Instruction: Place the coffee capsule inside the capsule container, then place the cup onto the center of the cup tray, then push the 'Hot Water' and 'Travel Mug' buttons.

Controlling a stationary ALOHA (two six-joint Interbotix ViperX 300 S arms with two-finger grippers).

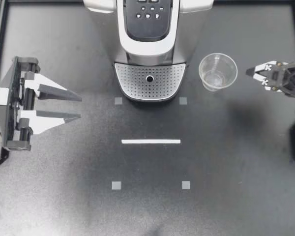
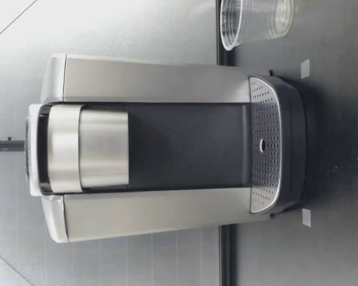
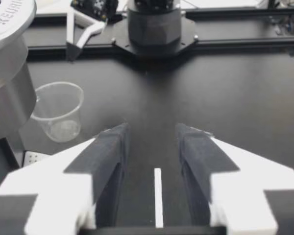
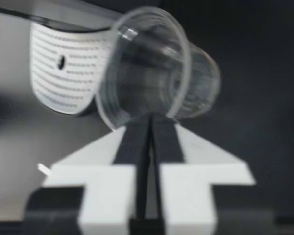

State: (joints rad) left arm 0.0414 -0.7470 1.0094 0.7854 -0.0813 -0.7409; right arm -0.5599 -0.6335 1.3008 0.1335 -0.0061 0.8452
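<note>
The cup (image 1: 218, 72) stood upright just beside the tray (image 1: 132, 78), toward my right claw (image 1: 248, 72), pinched shut and empty; it probably needed opening wide first. Well off the tray, my left claw (image 1: 80, 107) gaped, empty.

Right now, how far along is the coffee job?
Done: perhaps the capsule; none shows anywhere, so I cannot tell. In hand: nothing. My left gripper is open and empty; my right gripper is shut, short of the cup. Left: the cup stands on the table beside the tray, not on it, and the buttons need pressing.
</note>
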